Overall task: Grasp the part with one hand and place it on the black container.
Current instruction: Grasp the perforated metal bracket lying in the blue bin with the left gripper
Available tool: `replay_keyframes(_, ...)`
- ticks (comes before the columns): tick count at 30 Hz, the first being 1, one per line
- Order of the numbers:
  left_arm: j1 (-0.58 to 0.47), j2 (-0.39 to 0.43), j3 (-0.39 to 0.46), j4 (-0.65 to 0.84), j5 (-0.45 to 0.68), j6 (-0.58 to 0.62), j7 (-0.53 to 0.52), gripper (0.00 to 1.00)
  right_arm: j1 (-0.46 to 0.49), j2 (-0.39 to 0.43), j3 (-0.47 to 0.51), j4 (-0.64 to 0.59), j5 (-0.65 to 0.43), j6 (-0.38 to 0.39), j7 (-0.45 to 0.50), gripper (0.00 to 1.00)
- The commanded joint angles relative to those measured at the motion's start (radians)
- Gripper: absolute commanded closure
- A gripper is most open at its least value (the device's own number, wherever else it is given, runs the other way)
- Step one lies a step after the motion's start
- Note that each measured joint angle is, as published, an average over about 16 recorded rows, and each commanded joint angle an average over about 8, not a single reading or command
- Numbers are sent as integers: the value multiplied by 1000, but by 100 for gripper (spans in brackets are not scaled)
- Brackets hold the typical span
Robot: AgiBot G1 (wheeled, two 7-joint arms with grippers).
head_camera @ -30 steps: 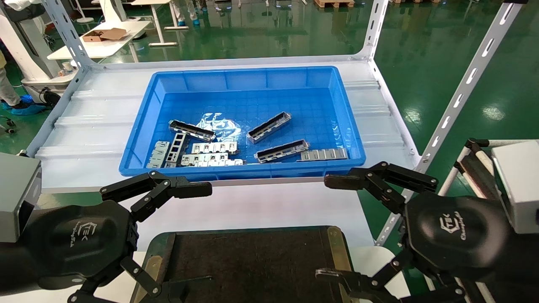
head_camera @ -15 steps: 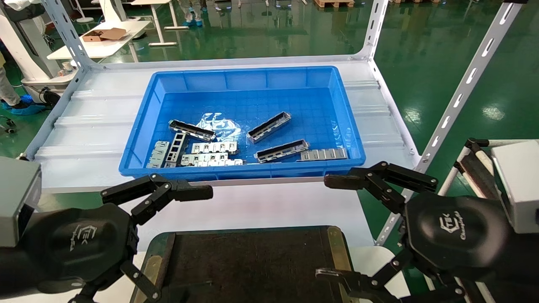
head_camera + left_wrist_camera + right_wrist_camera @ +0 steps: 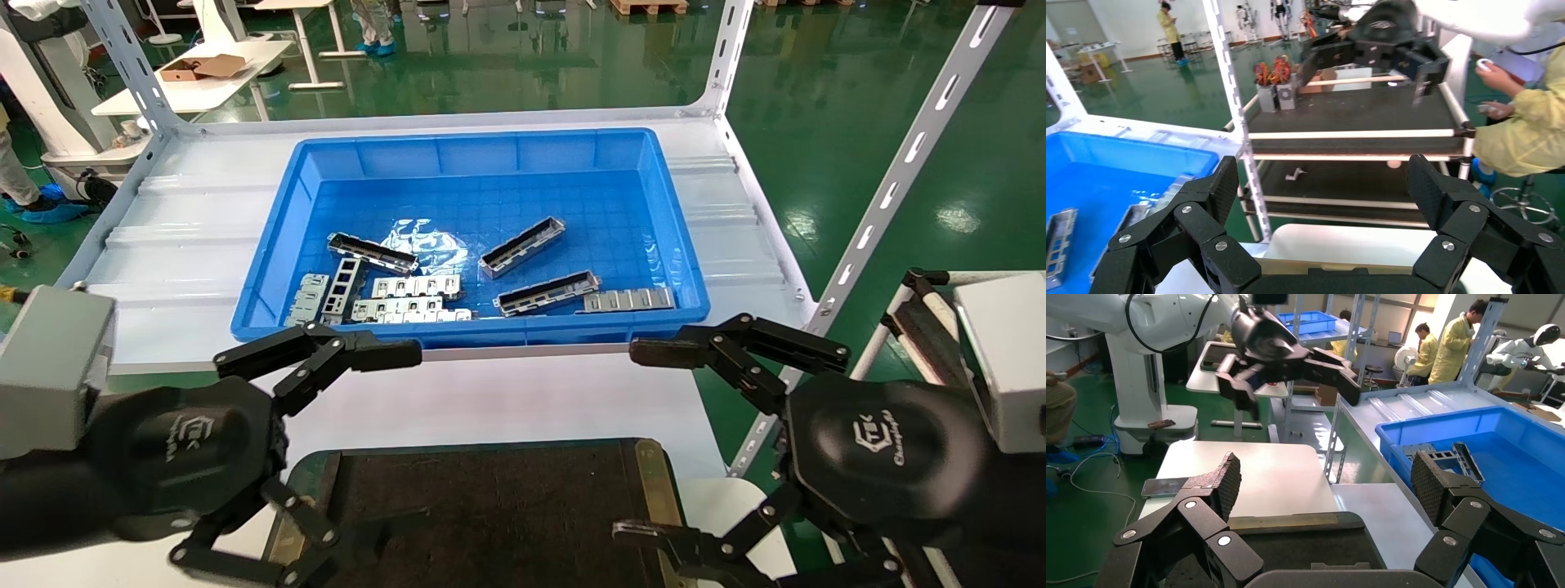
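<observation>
Embossed logo with "TEK" and a smaller, unreadable script line on the back of the left gripper [image 3: 315, 457]; same emblem and script on the right gripper [image 3: 654, 441], behind its jaws. Nothing else legible.

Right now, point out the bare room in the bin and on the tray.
Blue bin: far half bare up to the back wall. Crowded near the front wall, where parts and flat plates lie. Black container: bare in the middle, between both end effectors.

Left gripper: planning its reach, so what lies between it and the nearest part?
In the head view, only the blue bin's near wall separates the open left gripper from the part.
</observation>
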Motion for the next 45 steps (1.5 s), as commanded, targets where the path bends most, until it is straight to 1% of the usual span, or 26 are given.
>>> replay_keyframes(1,-1,8,3,-2,13,-18,2,0,0,0,0,0,0,0,0,0)
replay_keyframes(12,-68,124,52,73,147,-151,34,0,0,0,0,0,0,0,0,0)
replay_keyframes(21,-157,254,99,211,260,-260,83,0,0,0,0,0,0,0,0,0)
replay_keyframes(26,-217,334,131,324,328,-314,122,0,0,0,0,0,0,0,0,0)
replay_keyframes(32,-295,436,161,495,393,-375,188,0,0,0,0,0,0,0,0,0)
replay_keyframes(45,-443,637,178,878,458,-528,358,0,0,0,0,0,0,0,0,0)
